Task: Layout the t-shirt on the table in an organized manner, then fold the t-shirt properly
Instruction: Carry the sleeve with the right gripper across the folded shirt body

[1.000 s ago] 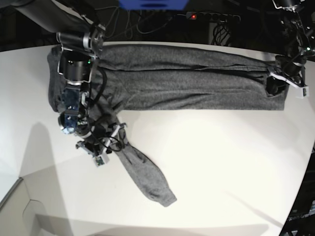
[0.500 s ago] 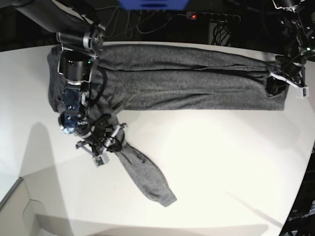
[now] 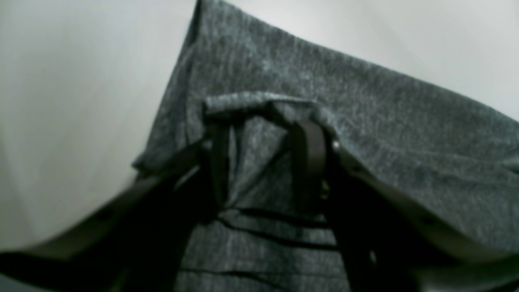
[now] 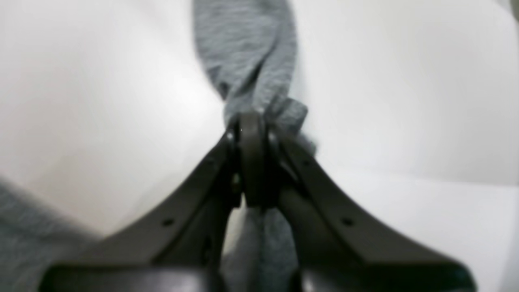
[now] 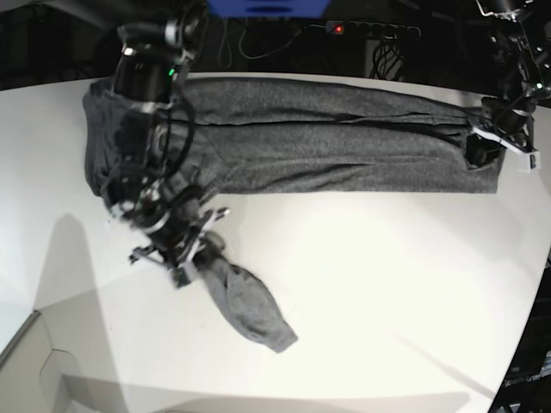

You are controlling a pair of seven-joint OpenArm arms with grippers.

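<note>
The dark grey t-shirt lies as a long band across the back of the white table, with one sleeve trailing toward the front left. My right gripper is shut on that sleeve near its upper part. In the right wrist view the jaws pinch twisted cloth. My left gripper sits at the shirt's right end. In the left wrist view a fold of the shirt lies between and over the fingers.
A power strip with a red light and cables lies behind the table's back edge. A blue object is at the top centre. The table's curved edge runs at the front right.
My right arm has turned and shifted, and its gripper has shut on the sleeve. The sleeve is now more bunched and its end lies a little further left. The left arm has not moved.
</note>
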